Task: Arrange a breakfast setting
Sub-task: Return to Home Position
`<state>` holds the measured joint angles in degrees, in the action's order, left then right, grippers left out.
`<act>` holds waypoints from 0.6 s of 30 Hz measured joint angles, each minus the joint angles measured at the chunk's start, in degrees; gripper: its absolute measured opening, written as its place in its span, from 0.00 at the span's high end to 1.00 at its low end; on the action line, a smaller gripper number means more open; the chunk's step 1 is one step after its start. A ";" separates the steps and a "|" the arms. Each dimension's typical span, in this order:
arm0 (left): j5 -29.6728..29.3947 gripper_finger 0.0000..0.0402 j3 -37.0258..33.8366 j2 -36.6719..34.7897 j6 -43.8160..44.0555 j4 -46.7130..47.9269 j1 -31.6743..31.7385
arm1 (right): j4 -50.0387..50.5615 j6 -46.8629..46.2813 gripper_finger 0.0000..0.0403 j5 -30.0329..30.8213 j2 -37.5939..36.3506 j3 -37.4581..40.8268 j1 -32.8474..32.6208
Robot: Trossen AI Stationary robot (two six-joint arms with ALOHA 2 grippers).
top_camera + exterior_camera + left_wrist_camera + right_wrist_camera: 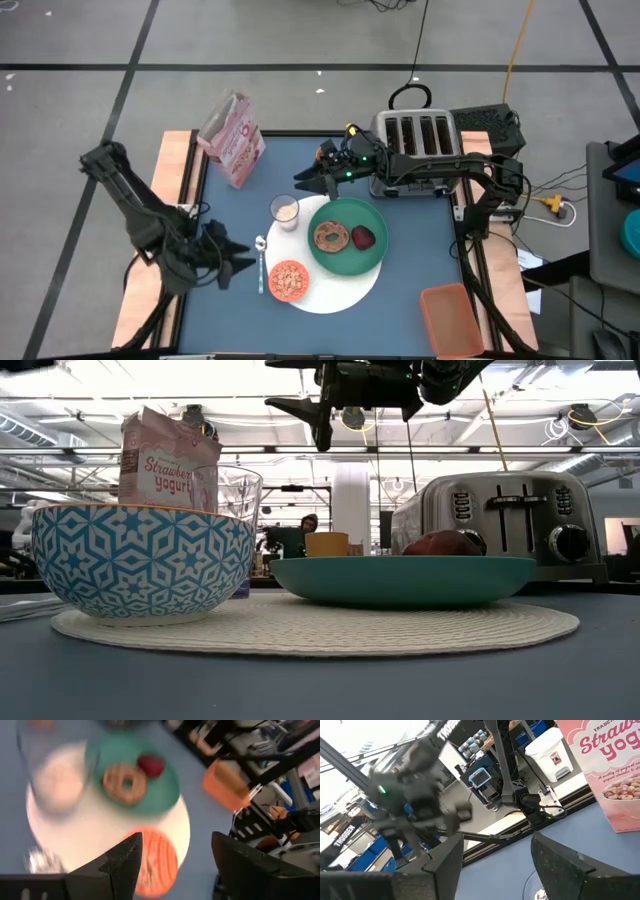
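Note:
A round white mat [335, 290] lies mid-table. On it stand a green plate [345, 258] with a bagel [331, 237] and dark red food [362, 238], a small bowl [289, 281] with orange cereal, and a milk glass [286, 211]. A silver spoon [262, 262] lies at the mat's left edge. An orange rectangular container [450, 318] stands at the near right. My left gripper [238, 265] is open and empty, just left of the spoon, and my left wrist view [176, 840] looks over the bowl [155, 862]. My right gripper [300, 181] is open and empty, raised above the table beyond the glass.
A silver four-slot toaster [420, 140] stands at the far right, under my right arm. A pink cereal box [232, 138] stands at the far left. The blue table has bare room along its near edge and left of the mat.

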<state>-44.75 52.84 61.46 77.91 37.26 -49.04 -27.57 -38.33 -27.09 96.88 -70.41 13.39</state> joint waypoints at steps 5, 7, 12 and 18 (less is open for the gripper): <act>-1.94 0.40 9.09 -2.26 -22.50 1.19 4.02 | 0.02 0.00 0.45 0.02 0.00 0.00 0.00; -2.03 0.40 12.45 -2.76 -31.08 1.21 5.61 | 0.00 0.00 0.45 0.14 0.00 0.00 0.00; -2.03 0.40 19.56 -3.14 -49.15 1.19 10.33 | 0.15 0.00 0.45 0.22 0.00 0.00 0.00; -1.95 0.40 24.85 -3.79 -64.16 1.18 17.78 | -0.44 0.24 0.45 0.04 0.00 0.00 0.00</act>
<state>-46.70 77.69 57.67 13.75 38.45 -31.26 -28.01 -38.08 -27.05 96.88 -70.41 13.39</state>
